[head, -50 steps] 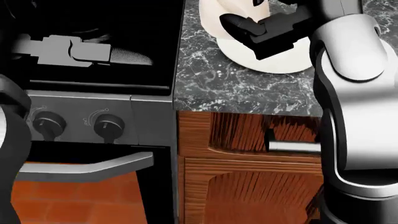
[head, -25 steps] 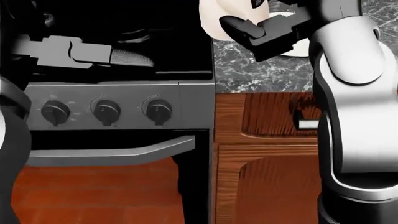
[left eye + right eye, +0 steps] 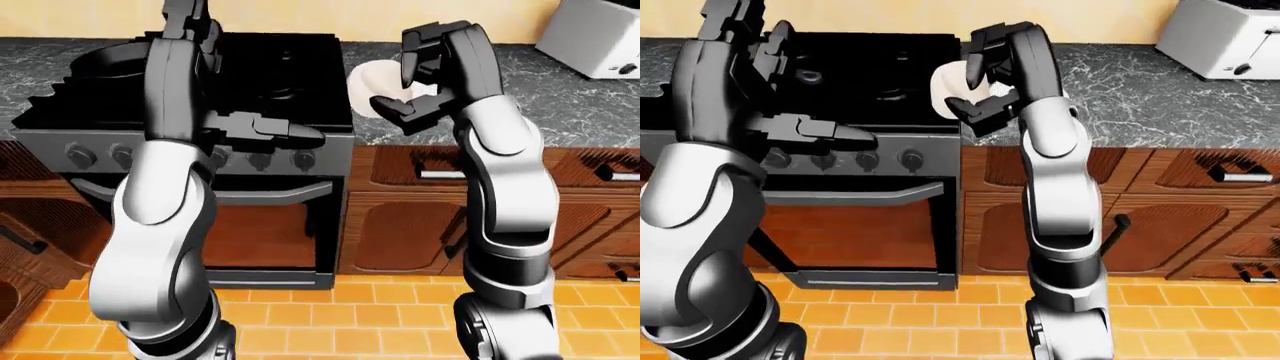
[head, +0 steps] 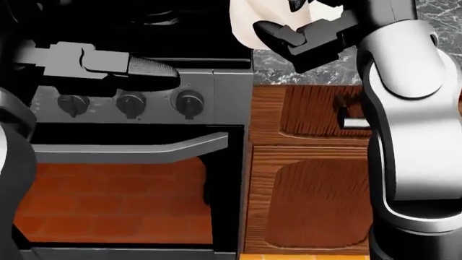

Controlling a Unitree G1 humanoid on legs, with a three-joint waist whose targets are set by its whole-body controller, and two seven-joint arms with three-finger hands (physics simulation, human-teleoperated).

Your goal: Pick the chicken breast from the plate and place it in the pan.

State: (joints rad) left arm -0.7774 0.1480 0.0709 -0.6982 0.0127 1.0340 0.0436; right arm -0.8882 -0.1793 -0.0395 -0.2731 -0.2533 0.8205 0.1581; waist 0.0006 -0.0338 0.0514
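R hand (image 3: pixel 975 75) gripping chicken breast (image 3: pixel 945 86), raised beside stove (image 3: pixel 870 75) edge; L hand (image 3: pixel 265 131) empty, fingers open.

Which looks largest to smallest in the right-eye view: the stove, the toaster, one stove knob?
1. Stove, by far the largest.
2. Toaster, partly cut off by the view's edge, yet clearly mid-sized.
3. Stove knob, smallest.

A black stove (image 3: pixel 270 67) anchors the kitchen — its knobs (image 4: pixel 189 103) above the oven door handle (image 4: pixel 130 151), wooden cabinets (image 4: pixel 318 200) to its right, a toaster (image 3: pixel 1220 37) farther right on the marble table (image 3: pixel 1140 82).
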